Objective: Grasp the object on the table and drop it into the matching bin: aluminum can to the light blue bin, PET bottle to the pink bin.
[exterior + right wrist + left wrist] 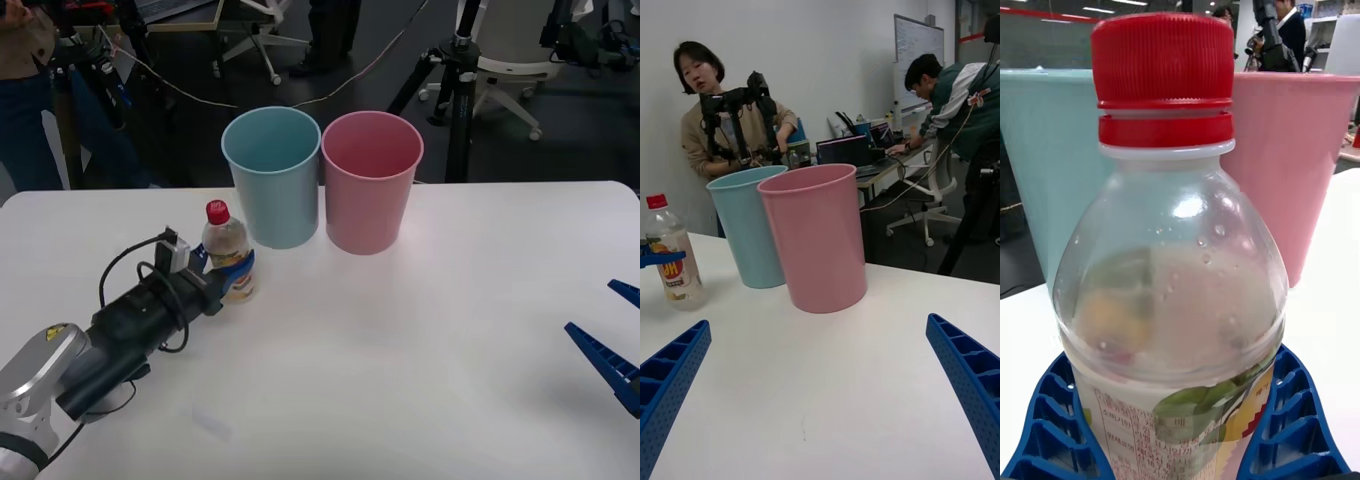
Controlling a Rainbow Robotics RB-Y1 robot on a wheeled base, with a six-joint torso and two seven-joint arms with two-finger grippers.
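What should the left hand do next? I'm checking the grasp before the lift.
Probably lift straight up. The left hand has its blue fingers around the label of the small clear plastic bottle with the red cap, which stands upright on the white table beside the light blue plastic bin. The pink plastic bin lies beyond it, so height comes first.

PET bottle [227, 262]: small, clear, red cap, looks empty, yellow-red label. Upright on the white table [420, 340], left of center, my left gripper's [232, 272] blue fingers around its labelled body. Light blue bin [273, 177] just beyond it, upright, open mouth up. Pink bin [370, 181] touching the blue one on its right, same size, upright.
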